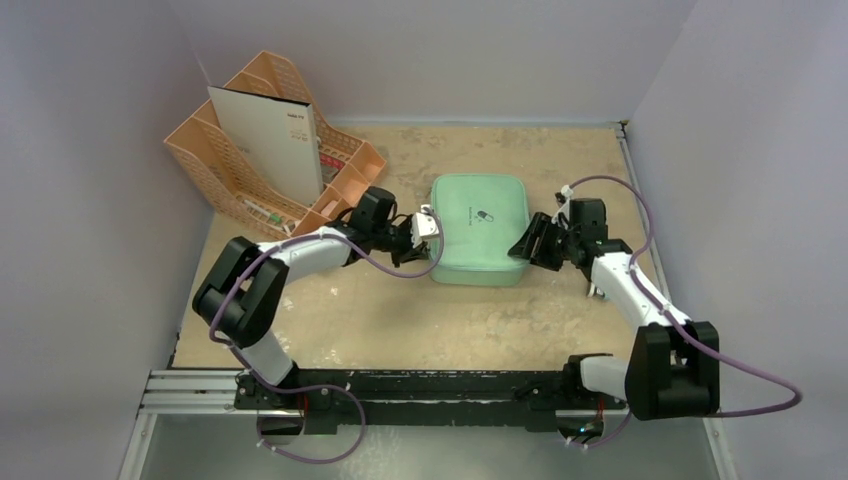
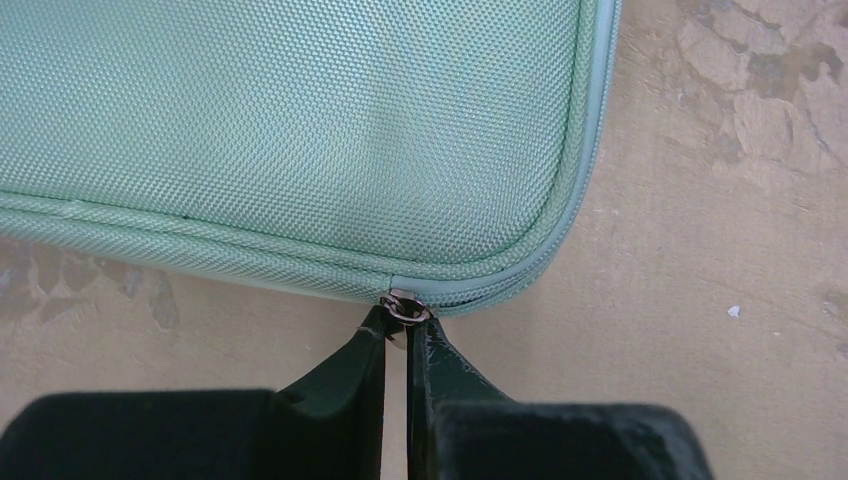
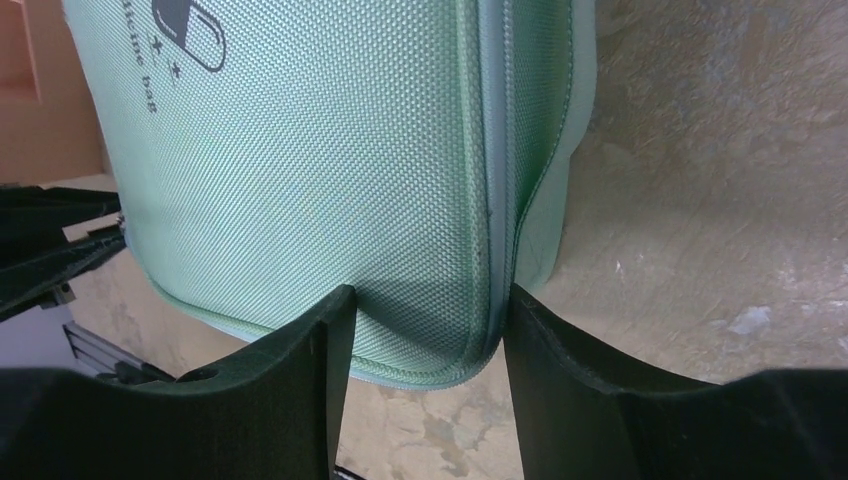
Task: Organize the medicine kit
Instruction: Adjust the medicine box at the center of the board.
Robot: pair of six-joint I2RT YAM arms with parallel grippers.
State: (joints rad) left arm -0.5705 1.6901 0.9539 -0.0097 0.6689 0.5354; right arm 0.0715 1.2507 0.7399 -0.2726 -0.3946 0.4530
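The mint-green medicine kit (image 1: 480, 235) lies zipped shut in the middle of the table, logo side up. At its left edge, my left gripper (image 1: 428, 228) is shut on the metal zipper pull (image 2: 407, 307) at a rounded corner of the kit (image 2: 300, 120), with the jaw tips (image 2: 405, 325) pinching the ring. My right gripper (image 1: 530, 245) is at the kit's near right corner. In the right wrist view its fingers (image 3: 425, 295) straddle that corner of the kit (image 3: 330, 150). One finger presses the top fabric and the other presses the zipper edge.
A peach plastic organizer (image 1: 235, 170) holding a white booklet (image 1: 268, 140) stands at the back left, close behind the left arm. Grey walls enclose the table on three sides. A black rail (image 1: 400, 385) runs along the near edge.
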